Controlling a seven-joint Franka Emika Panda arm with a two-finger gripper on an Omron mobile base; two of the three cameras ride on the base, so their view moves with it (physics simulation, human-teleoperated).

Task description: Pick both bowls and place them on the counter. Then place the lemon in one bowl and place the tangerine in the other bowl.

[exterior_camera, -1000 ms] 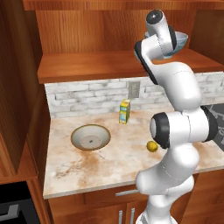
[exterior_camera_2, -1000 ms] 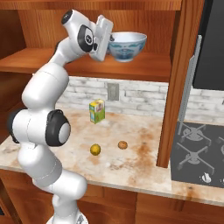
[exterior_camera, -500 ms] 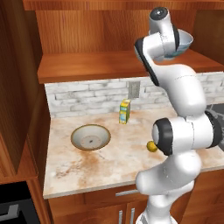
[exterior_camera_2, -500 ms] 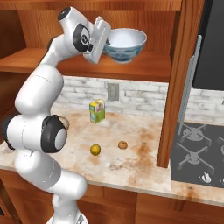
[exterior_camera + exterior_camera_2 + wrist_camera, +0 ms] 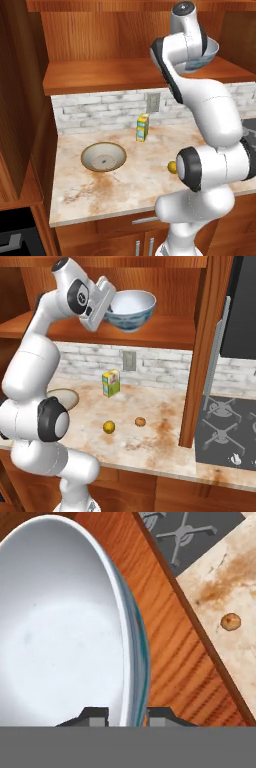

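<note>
Counter and shelf, as they stand

On the beige stained counter (image 5: 100, 187) sits the shallow tan-rimmed bowl (image 5: 103, 156) at the left, the yellow-green carton (image 5: 111, 383) upright near the brick backsplash, and out front the lemon (image 5: 109, 427) with the tangerine (image 5: 140, 421) just beside it, apart. Above runs the wooden shelf (image 5: 110, 75), its boards bare on the left.

lemon (image 5: 109, 427) left of tangerine (image 5: 140, 421), on counter (image 5: 150, 443)

Blue-patterned bowl (image 5: 131, 310) raised above the shelf; tan-rimmed bowl (image 5: 103, 156), lemon (image 5: 109, 427), seemingly tangerine (image 5: 140, 421) on counter (image 5: 150, 441).
</note>
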